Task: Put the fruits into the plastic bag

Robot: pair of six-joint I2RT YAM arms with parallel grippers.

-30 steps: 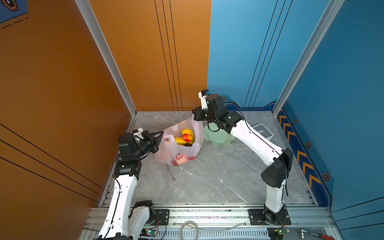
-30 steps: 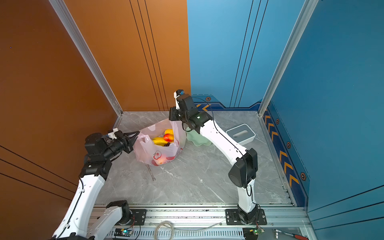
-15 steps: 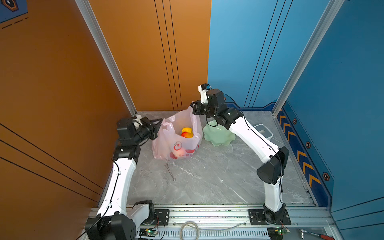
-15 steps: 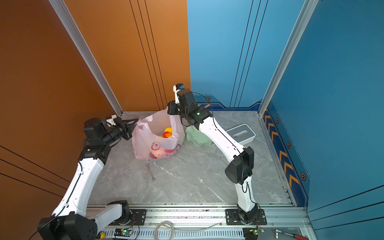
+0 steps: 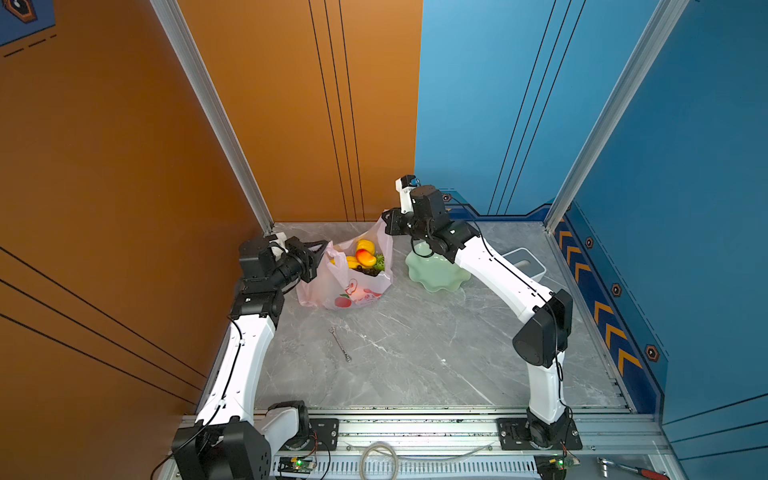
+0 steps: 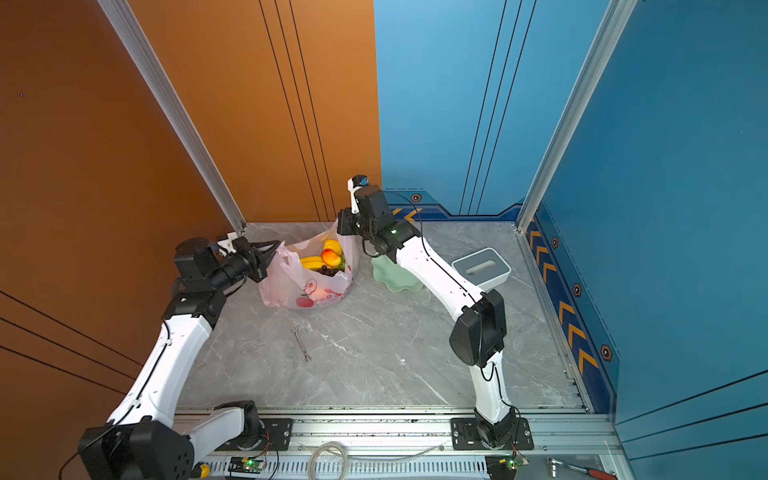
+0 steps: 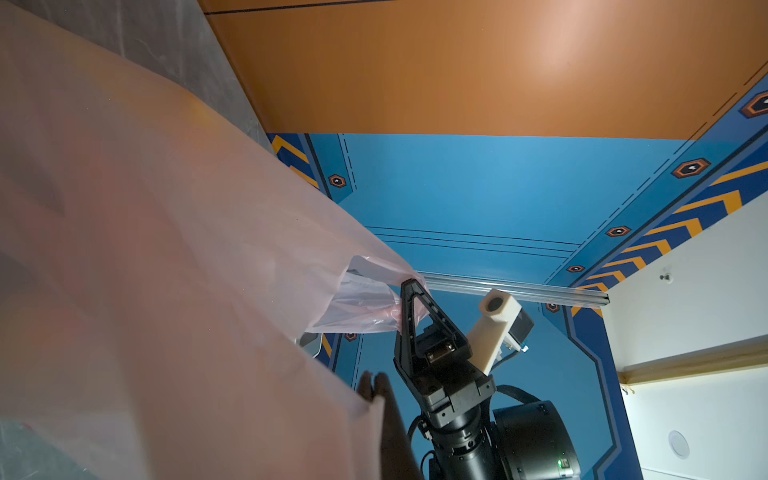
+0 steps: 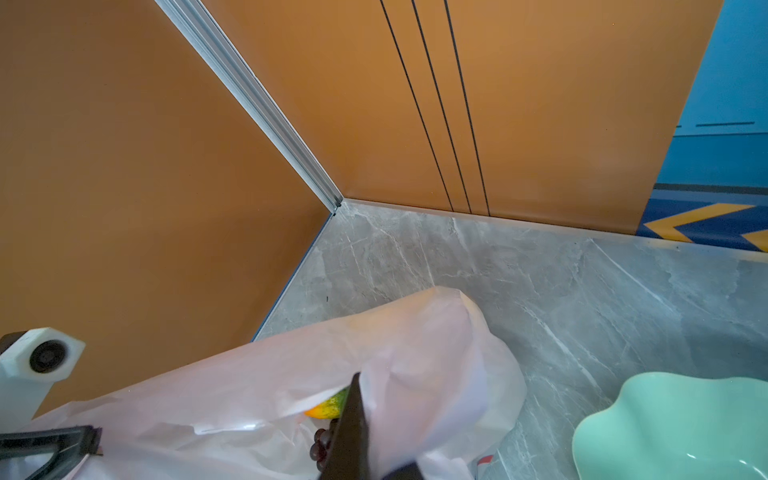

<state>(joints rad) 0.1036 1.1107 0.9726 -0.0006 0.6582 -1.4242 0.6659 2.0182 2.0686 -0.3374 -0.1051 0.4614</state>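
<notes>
Pinching one handle of the thin, pale-pink translucent plastic bag (image 5: pixel 332 286), the left gripper (image 5: pixel 325 246) has its jaws closed flat on the film. The right gripper (image 5: pixel 385 219) is likewise clamped tight on the opposite handle, as the left wrist view shows. Between them the bag's mouth is stretched open, and its base appears to rest on the grey marble-patterned table (image 5: pixel 415 357). The small toy fruits (image 5: pixel 365 257) (yellow bananas, a red-orange mango, dark grapes) lie inside it. The pale green scalloped dish (image 5: pixel 436 274) just beside looks empty, so loading seems done. To finish well, both arms should probably lower together and slacken the handles evenly before releasing, so the bag settles upright and nothing rolls out.
</notes>
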